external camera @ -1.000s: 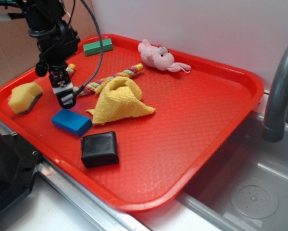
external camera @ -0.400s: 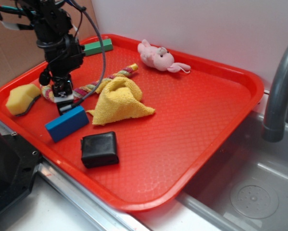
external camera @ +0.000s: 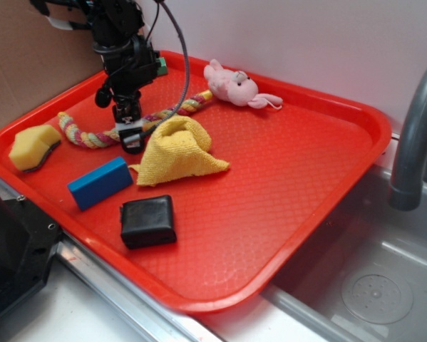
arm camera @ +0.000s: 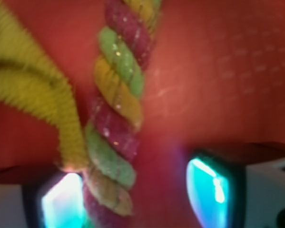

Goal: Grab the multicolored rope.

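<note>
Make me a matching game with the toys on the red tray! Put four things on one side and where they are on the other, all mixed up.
Things:
1. bunny
2. sponge
3. black block
4. rope

Places:
A. under the pincer, beside the yellow cloth
B. nearest the tray's front edge
C. at the back edge, by the wall
D. at the left edge of the tray

Pairs: 1-C, 2-D, 3-B, 4-A

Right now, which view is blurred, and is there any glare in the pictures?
Wrist view: soft and blurred, the multicolored rope close up; both pads of the end effector glow cyan. Exterior view: sharp, evenly lit, no strong glare on the red tray.
</note>
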Available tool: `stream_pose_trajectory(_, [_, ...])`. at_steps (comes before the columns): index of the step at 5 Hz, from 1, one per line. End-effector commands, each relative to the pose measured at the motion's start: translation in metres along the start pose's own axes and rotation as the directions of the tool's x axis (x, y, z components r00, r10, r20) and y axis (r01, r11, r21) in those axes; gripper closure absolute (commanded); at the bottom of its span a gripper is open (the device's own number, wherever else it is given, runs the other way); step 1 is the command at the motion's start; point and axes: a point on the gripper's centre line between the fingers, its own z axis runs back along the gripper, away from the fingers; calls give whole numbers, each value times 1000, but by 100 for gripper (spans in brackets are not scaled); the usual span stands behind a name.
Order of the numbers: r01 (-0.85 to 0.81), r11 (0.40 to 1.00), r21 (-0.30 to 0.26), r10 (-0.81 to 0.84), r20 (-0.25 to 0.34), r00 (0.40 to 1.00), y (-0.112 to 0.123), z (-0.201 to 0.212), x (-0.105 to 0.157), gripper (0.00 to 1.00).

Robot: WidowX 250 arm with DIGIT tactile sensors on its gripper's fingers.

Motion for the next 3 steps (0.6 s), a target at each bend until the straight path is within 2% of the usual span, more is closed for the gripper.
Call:
stream_pose_trajectory(1, [-87, 996, -27, 87, -10, 996, 5, -12, 7, 100])
stream_pose_trajectory(2, [-205, 978, -32, 205, -6, 979, 5, 8, -5, 100])
stream_pose_trajectory(3, [-313, 948, -49, 316, 56, 947, 3, 47, -22, 100])
